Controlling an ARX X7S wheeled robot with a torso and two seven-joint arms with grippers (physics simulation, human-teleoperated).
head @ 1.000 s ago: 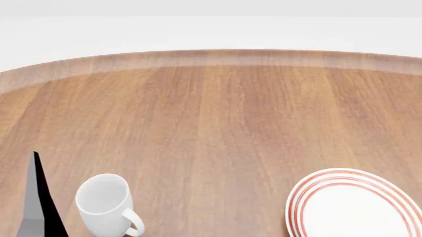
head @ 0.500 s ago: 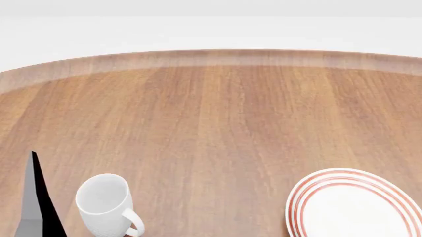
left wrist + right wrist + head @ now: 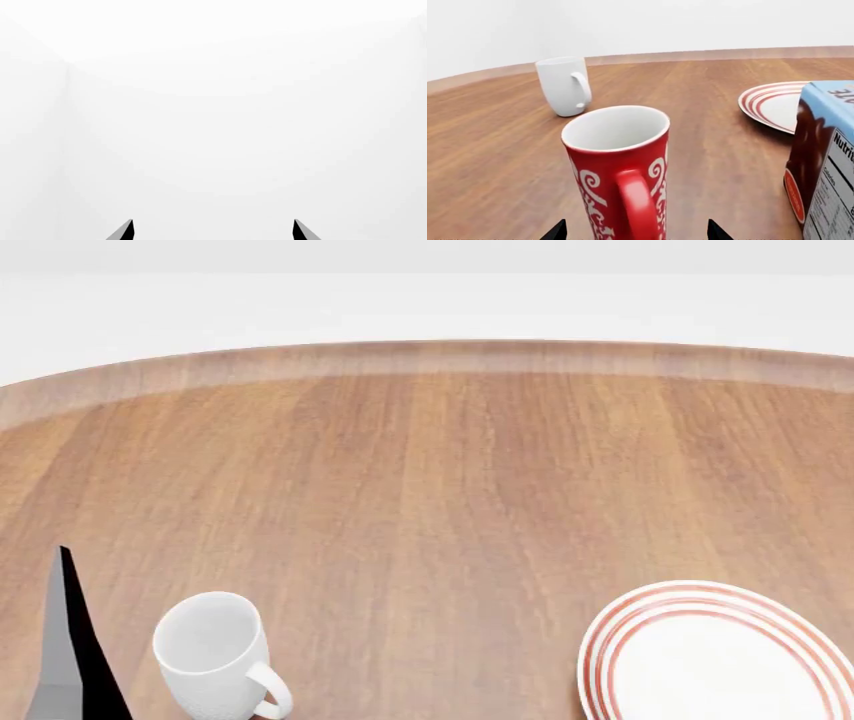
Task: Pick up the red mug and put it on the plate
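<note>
table point(image 3: 454, 470): matt wood grain | red mug point(image 3: 620, 170): glossy ceramic | carton point(image 3: 827, 165): printed card

Round wooden table point(image 3: 441, 490). Standing upright on it: white mug point(image 3: 214, 655) near left, red mug point(image 3: 619, 170), carton point(image 3: 826, 160). Plate point(image 3: 714, 655) flat, near right.

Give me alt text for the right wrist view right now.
A red mug with white swirls stands upright just ahead of the right gripper's spread fingers, handle toward the camera. Behind: white mug, red-ringed plate, carton.
</note>
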